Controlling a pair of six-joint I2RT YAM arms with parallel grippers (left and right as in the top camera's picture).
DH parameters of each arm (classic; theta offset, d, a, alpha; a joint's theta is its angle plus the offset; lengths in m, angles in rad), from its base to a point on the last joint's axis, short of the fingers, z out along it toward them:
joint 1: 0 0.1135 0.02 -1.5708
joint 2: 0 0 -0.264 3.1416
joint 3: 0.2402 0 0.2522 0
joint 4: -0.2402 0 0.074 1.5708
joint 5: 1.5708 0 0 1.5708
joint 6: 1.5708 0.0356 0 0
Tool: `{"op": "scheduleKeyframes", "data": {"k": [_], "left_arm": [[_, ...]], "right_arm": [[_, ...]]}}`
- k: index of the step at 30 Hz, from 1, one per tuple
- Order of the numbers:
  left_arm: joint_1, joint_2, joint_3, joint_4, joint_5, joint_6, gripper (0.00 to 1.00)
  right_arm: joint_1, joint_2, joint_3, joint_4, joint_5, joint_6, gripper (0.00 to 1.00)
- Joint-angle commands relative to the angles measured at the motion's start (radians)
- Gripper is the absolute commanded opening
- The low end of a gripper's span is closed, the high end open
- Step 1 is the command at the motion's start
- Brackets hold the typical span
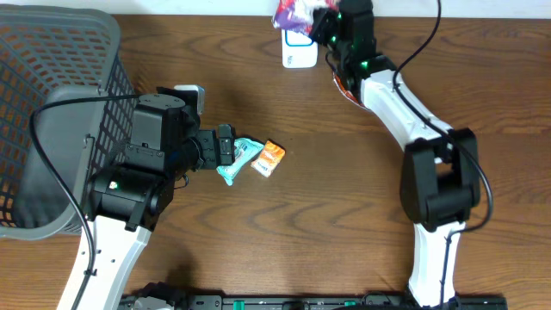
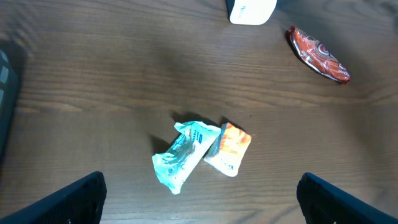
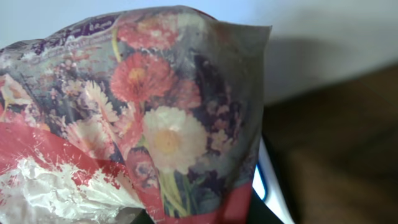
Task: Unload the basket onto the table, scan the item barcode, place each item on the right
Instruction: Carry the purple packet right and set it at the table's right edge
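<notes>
While the grey plastic mesh basket (image 1: pixel 60 43) sits far left of the white boxy plastic scanner (image 1: pixel 299 53), the left gripper (image 1: pixel 228 148) hangs with jaws wide and nothing in them. It is over a crumpled teal plastic packet (image 2: pixel 183 155) and a small orange foil packet (image 2: pixel 230 149) touching it, both in front of the scanner and slightly to its left. Right gripper (image 1: pixel 331 21) is clamped narrow on the flower-printed plastic packet (image 3: pixel 143 112), right at the scanner's far edge; a red oval foil pouch (image 2: pixel 317 55) lies just right of the scanner.
</notes>
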Motion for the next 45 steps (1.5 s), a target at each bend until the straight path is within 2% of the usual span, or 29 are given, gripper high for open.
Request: {"op": "scheduleKeyframes", "data": {"k": [1,6,10,16,21,25,26,27,31,33,38,45], "left_arm": [[0.004,-0.001,0.008,0.0,0.006,0.006,0.98],[0.004,-0.001,0.008,0.0,0.006,0.006,0.98],[0.004,-0.001,0.008,0.0,0.006,0.006,0.98],[0.004,-0.001,0.008,0.0,0.006,0.006,0.98],[0.004,-0.001,0.008,0.0,0.006,0.006,0.98],[0.004,-0.001,0.008,0.0,0.006,0.006,0.98],[0.004,-0.001,0.008,0.0,0.006,0.006,0.98],[0.004,-0.001,0.008,0.0,0.006,0.006,0.98],[0.004,-0.001,0.008,0.0,0.006,0.006,0.98],[0.004,-0.001,0.008,0.0,0.006,0.006,0.98],[0.004,-0.001,0.008,0.0,0.006,0.006,0.98],[0.004,-0.001,0.008,0.0,0.006,0.006,0.98]], "right_arm": [[-0.005,0.031,0.011,0.005,-0.026,0.052,0.01],[-0.025,0.01,0.054,-0.023,-0.038,-0.098,0.01],[-0.092,-0.039,0.165,-0.24,0.052,-0.18,0.01],[-0.271,-0.103,0.253,-0.555,0.321,-0.195,0.01],[-0.462,-0.097,0.251,-0.74,0.327,-0.235,0.01],[-0.577,-0.066,0.234,-0.803,0.256,-0.232,0.03],[-0.602,-0.056,0.223,-0.81,0.227,-0.232,0.08],[-0.625,-0.051,0.209,-0.81,0.197,-0.232,0.2],[-0.672,-0.049,0.165,-0.795,0.138,-0.232,0.8],[-0.682,-0.053,0.169,-0.802,0.132,-0.233,0.92],[-0.676,-0.126,0.201,-0.821,-0.007,-0.293,0.99],[-0.608,-0.249,0.203,-0.797,-0.507,-0.467,0.99]]}}
